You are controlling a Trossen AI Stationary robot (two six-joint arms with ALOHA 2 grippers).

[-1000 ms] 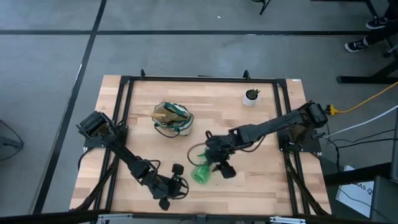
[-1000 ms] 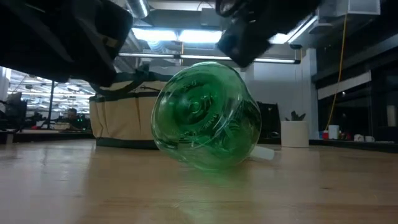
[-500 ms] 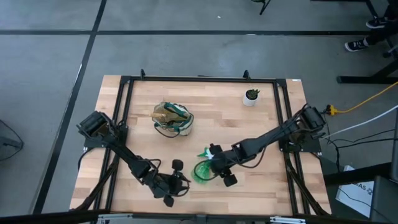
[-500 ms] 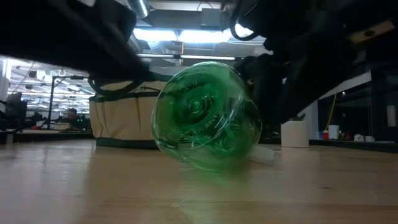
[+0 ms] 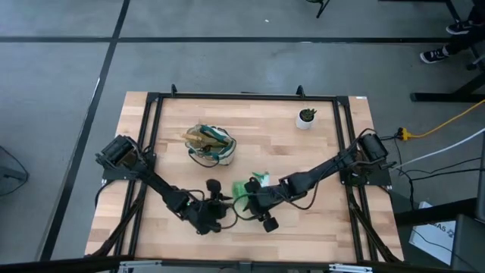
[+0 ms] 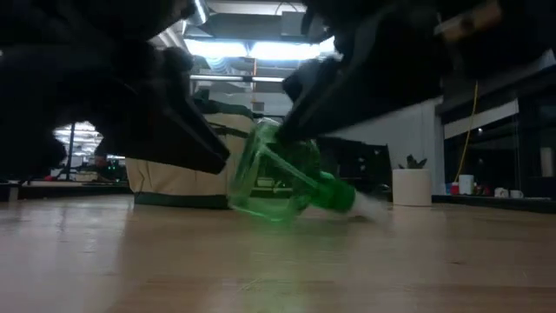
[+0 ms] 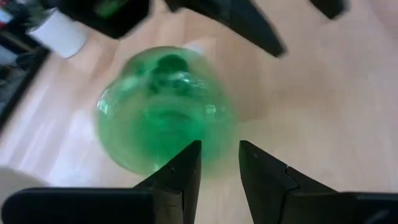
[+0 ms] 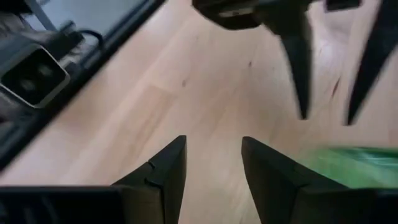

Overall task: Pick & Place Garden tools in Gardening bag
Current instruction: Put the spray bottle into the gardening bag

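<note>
Pale wooden counter (image 5: 326, 227) fills the middle of the high view, with the gardening bag (image 5: 210, 144) toward its far left-centre, wooden handles poking out of it, and a small potted plant (image 5: 306, 117) well apart at the far right. Near the middle of the counter lies the green spray bottle (image 5: 246, 192), on its side, with its white nozzle end toward the right arm and its round base toward the left. The left tool (image 5: 216, 206) sits just beside that base, fingers slightly parted and empty. The right tool (image 5: 261, 206) is beside the nozzle end, also parted and holding nothing. Both flank the bottle along its long axis, about equally near; the bag lies farther back.
</note>
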